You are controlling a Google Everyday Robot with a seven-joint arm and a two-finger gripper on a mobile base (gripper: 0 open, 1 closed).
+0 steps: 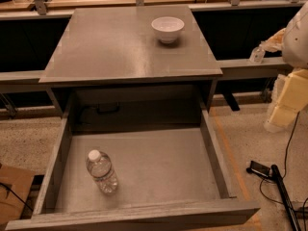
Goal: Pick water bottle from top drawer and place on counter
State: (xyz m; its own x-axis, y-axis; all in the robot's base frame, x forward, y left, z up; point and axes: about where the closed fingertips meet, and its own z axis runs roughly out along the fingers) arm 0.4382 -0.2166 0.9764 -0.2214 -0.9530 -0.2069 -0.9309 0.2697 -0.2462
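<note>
- Resting on the flat bottom of the top drawer (pixel 159 162), the water bottle (pixel 101 172) sits toward the front left corner, its white cap pointing to the back. Whether it stands or lies flat I cannot tell from this angle.
- Nothing touches the bottle. It is apart from the left wall and the front panel, which leaves room to come at it from above or from the right.
- The drawer is pulled well out, so the bottle is open to a reach from overhead rather than tucked under the counter tabletop (pixel 115 47).
- The gripper (pixel 285 105) hangs at the right edge of the view, outside the drawer and well apart from the bottle. How wide it stands I cannot tell.
- A white bowl (pixel 167 29) takes the back right of the counter tabletop. The front and left lie bare, so that is probably the sensible spot for setting the bottle down.
- By my judgement the pick has not yet begun, and the first need is to carry the gripper leftward and down over the bottle.
</note>
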